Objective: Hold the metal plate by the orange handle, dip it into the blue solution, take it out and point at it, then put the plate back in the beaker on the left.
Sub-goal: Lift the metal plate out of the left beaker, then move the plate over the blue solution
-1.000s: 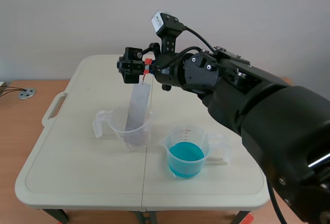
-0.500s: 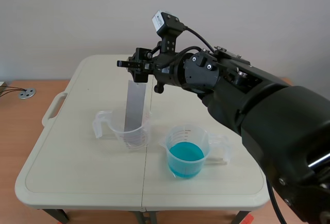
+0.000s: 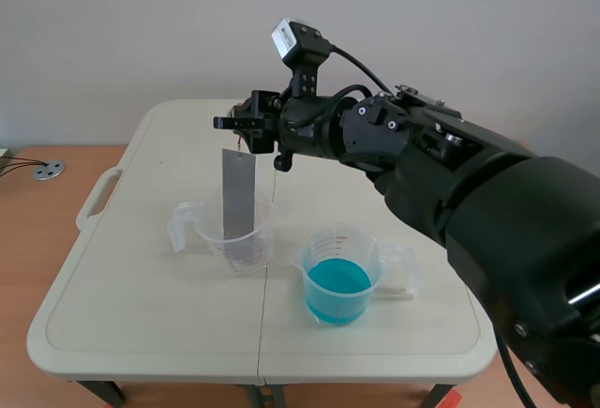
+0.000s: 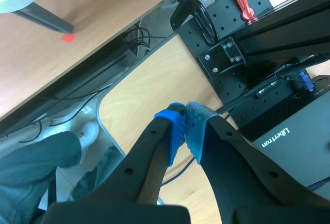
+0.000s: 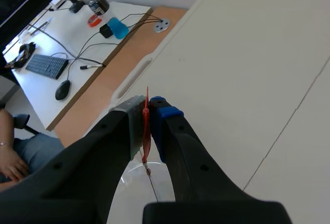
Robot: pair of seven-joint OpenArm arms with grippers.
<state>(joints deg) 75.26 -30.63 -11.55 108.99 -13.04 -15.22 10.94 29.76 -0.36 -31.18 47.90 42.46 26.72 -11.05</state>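
One metal plate point(image 3: 238, 192) hangs upright with its lower end in the clear beaker point(image 3: 251, 250). Only the right wrist view shows the right gripper point(image 5: 148, 112) clamping its orange handle point(image 5: 146, 131); the left gripper point(image 4: 184, 122) is clenched empty.

Plain pale grey wall point(image 3: 141, 23), cream folding counter point(image 3: 141, 305) with a handle slot point(image 3: 98, 197) at its edge, orange-brown wood surface point(image 3: 37, 230) around it with a round metal cable port point(image 3: 49, 171), white desk point(image 5: 56, 33) beside carrying keyboard point(image 5: 46, 66), mouse point(image 5: 62, 89), bottle point(image 5: 96, 0), flat even light
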